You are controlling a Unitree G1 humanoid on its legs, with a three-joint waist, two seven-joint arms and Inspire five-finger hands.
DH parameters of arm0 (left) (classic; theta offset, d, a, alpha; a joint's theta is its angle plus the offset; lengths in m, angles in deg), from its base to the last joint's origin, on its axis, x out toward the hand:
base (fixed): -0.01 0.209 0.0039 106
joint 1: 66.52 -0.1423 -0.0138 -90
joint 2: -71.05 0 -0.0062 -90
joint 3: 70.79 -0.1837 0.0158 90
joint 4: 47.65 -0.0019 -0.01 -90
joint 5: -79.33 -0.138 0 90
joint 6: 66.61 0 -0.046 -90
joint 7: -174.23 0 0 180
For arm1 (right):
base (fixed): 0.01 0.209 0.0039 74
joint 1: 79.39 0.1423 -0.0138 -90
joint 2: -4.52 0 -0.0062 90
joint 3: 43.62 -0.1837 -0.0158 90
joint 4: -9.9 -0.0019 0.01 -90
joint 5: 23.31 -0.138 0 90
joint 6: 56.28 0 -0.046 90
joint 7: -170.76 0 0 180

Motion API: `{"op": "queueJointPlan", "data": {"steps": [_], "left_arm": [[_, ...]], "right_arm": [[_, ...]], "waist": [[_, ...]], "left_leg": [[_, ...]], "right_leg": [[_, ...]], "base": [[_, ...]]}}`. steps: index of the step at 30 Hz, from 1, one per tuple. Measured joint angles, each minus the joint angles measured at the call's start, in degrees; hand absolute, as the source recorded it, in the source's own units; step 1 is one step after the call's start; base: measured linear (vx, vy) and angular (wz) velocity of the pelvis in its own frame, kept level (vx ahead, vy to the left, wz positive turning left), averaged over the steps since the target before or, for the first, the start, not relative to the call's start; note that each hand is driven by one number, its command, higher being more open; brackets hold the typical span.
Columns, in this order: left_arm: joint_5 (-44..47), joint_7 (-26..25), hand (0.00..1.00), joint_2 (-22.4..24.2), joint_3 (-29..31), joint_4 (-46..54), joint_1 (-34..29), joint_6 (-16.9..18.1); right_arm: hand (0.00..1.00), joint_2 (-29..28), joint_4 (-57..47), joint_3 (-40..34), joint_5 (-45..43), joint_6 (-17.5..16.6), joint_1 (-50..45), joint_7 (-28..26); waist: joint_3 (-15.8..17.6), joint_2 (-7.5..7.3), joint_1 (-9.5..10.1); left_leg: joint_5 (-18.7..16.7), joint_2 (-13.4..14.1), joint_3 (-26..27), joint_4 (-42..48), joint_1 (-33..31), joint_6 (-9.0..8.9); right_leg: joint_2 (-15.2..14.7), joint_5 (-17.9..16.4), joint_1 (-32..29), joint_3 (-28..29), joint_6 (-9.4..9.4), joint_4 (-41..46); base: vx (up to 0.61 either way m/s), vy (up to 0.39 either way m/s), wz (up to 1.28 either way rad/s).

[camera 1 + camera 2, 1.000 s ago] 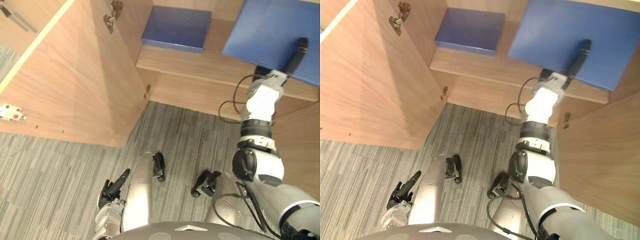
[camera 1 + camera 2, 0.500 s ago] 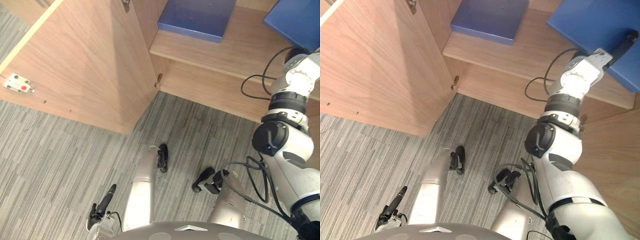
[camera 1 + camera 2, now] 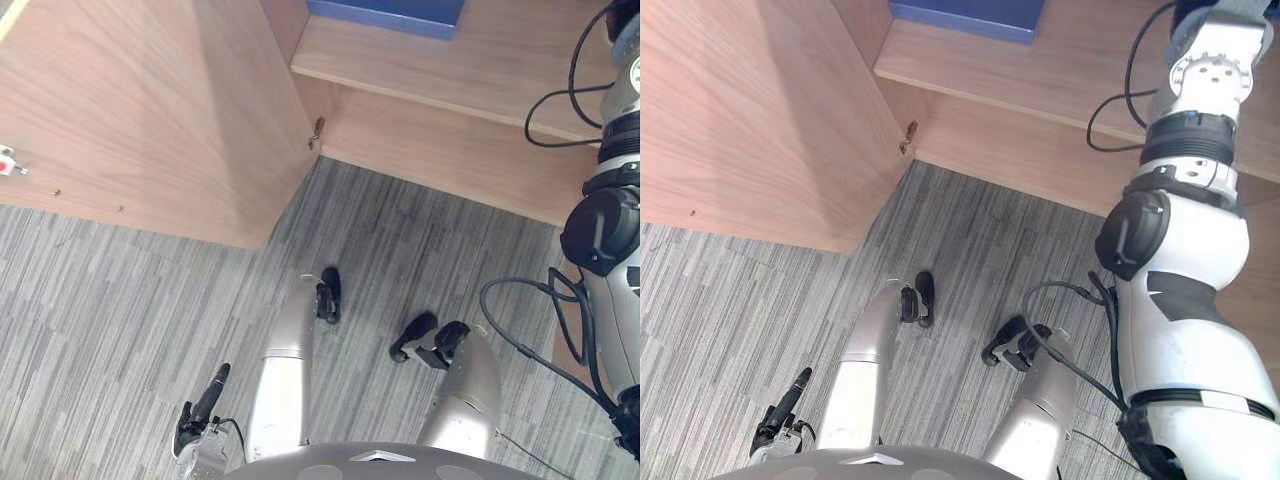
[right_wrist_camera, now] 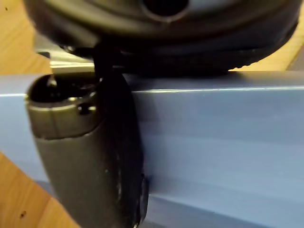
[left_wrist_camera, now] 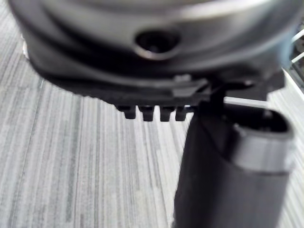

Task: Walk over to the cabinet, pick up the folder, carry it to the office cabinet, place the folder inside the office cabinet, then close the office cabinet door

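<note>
Your right hand (image 4: 88, 156) has the flat blue folder (image 4: 213, 142). In the right wrist view the dark thumb lies pressed across the folder's face, pinching it, and the fingers are hidden behind it. Light wood shows past the folder's edges, so it is up at the light wooden office cabinet (image 3: 450, 160). You cannot tell whether it rests on anything.

Seen from the head, your right arm (image 3: 1185, 260) stretches up along the right side toward the cabinet's wooden shelf (image 3: 450, 70). A second blue folder (image 3: 970, 15) lies flat on that shelf, at the top edge of the view, near the shelf's left end and well apart from your arm. The cabinet's wooden door (image 3: 150, 110) stands swung wide open on your left, its lower edge over the grey striped carpet (image 3: 100, 330).

Your left hand (image 3: 203, 405) hangs low at your left side above the carpet. Its fingers are straight, its thumb stands out, and it holds nothing. In the left wrist view, carpet runs past the fingertips.
</note>
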Motion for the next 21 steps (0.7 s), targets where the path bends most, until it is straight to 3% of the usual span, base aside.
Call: {"op": "queueJointPlan", "data": {"steps": [12,21], "left_arm": [[-1.83,1.57,1.00,-0.53,6.23,1.32,1.68,-0.82],[-2.24,1.67,1.00,-0.62,10.27,1.31,2.76,-1.31]], "right_arm": [[1.00,0.00,0.65,0.70,-0.14,0.41,4.50,-6.42],[1.00,-0.05,0.65,-3.61,-0.18,0.48,4.19,-7.31]], "waist": [[0.34,-0.49,-0.09],[0.44,-0.60,-0.19]], "left_leg": [[-0.08,0.65,-0.09,0.50,-0.09,-0.20],[-0.13,0.64,-0.08,0.35,-0.09,-0.29]], "right_leg": [[0.31,-0.74,-0.16,-0.03,-0.44,0.79],[0.37,-0.80,-0.13,-0.06,-0.34,0.59]], "base": [[-0.05,0.037,-0.01],[-0.04,0.049,0.00]]}}
